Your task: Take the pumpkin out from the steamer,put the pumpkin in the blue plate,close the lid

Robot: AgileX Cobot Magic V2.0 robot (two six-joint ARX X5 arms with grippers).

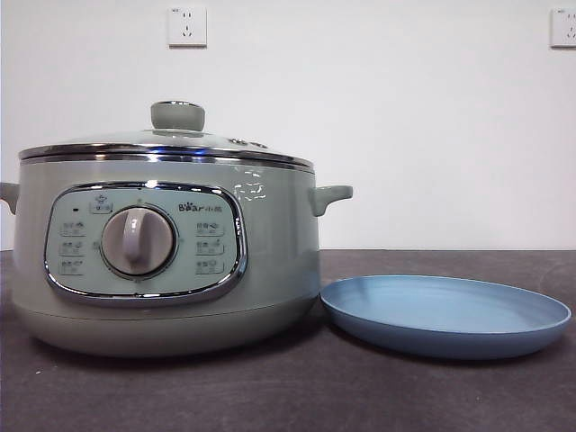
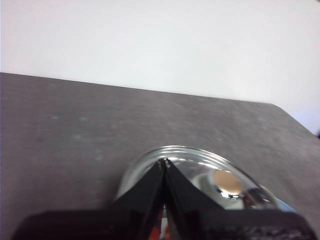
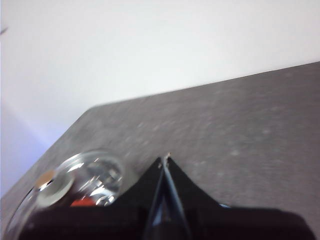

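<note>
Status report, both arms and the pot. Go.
Left gripper and right gripper shut, empty, moving above table. Lid on steamer; pumpkin inside, barely glimpsed. Blue plate bare beside steamer.

I can't see the pumpkin properly: only a blurry red bit point(image 3: 82, 202) shows through the lid point(image 3: 75, 185) on the steamer point(image 1: 166, 261). My left claw point(image 2: 165, 162) covers part of that lid. The steamer's left handle runs off the front picture's edge.
</note>
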